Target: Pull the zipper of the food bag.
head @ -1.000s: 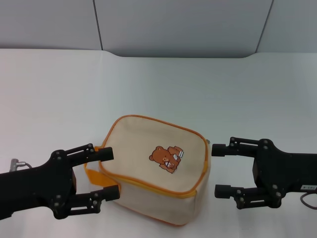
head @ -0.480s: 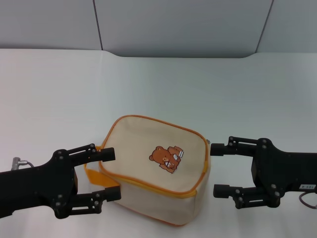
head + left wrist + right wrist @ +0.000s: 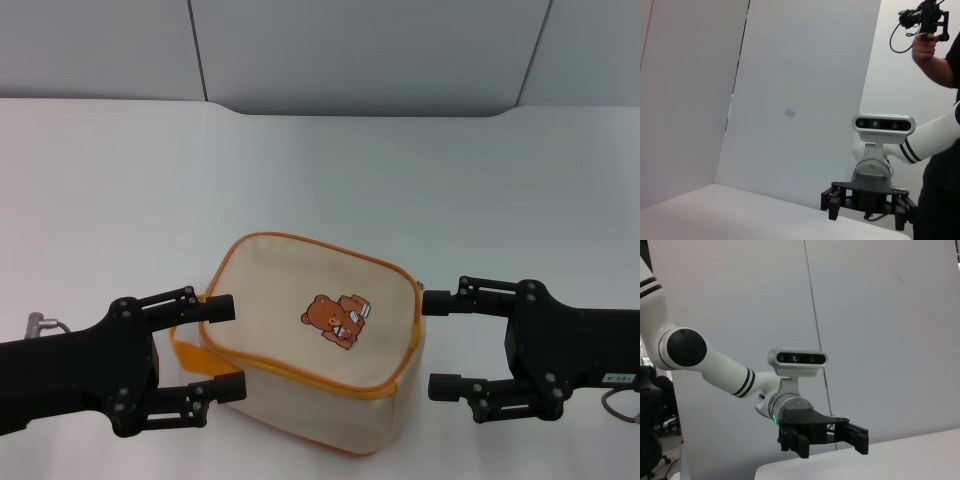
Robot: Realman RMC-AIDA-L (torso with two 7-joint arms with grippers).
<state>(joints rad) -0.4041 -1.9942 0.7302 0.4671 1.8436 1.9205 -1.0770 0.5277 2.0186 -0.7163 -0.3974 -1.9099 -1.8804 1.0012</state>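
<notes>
A: Where does the food bag (image 3: 312, 345) sit?

B: On the white surface (image 3: 320, 180), bear print up, between the 2 tools. Left tool (image 3: 222, 346) spread wide at the bag's strap end, 1 finger over the top edge, 1 by the side wall. Right tool (image 3: 434, 344) wide too, just beside the opposite end.

A: Zipper (image 3: 300, 369)?

B: Orange line round the bag's rim; the pull seems a tiny glint at the corner nearest the right tool, too small to confirm.

A: Advice?

B: Pin the bag with the left, pinch only the pull, draw along the rim.
</notes>
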